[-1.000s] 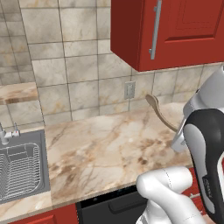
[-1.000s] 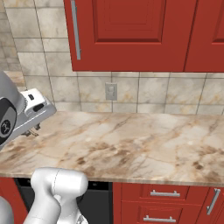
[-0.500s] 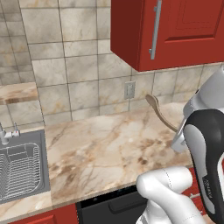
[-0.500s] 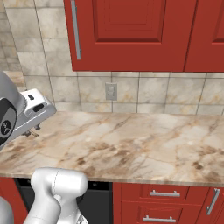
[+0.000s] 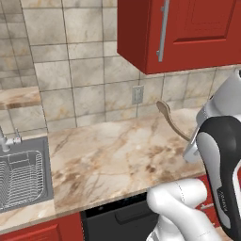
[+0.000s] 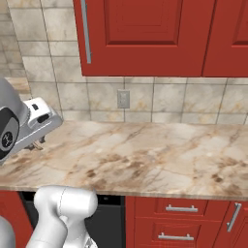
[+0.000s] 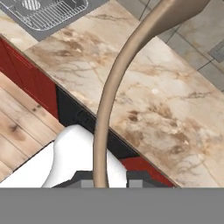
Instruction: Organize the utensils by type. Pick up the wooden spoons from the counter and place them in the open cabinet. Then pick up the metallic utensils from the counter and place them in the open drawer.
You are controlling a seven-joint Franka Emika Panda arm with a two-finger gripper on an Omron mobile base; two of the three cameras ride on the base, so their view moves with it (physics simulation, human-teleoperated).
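My gripper (image 7: pixel 101 178) is shut on the handle of a tan wooden spoon (image 7: pixel 114 83), which curves up and away from the fingers to its bowl. From the left base view the spoon (image 5: pixel 170 119) sticks out of the gripper (image 5: pixel 190 141) above the beige marbled counter (image 5: pixel 108 155), bowl up and toward the tiled wall. The red wall cabinet (image 5: pixel 193 33) with its grey bar handle (image 5: pixel 162 30) hangs above and right of the spoon; its inside is not visible. The metallic utensils and the open drawer are out of view.
A steel sink with a wire rack (image 5: pixel 19 174) lies at the counter's left end. A wall outlet (image 5: pixel 137 94) sits on the tiles behind the spoon. Shut red drawers (image 6: pixel 181 208) and a dark appliance front (image 5: pixel 117 219) run below the counter (image 6: pixel 145 155).
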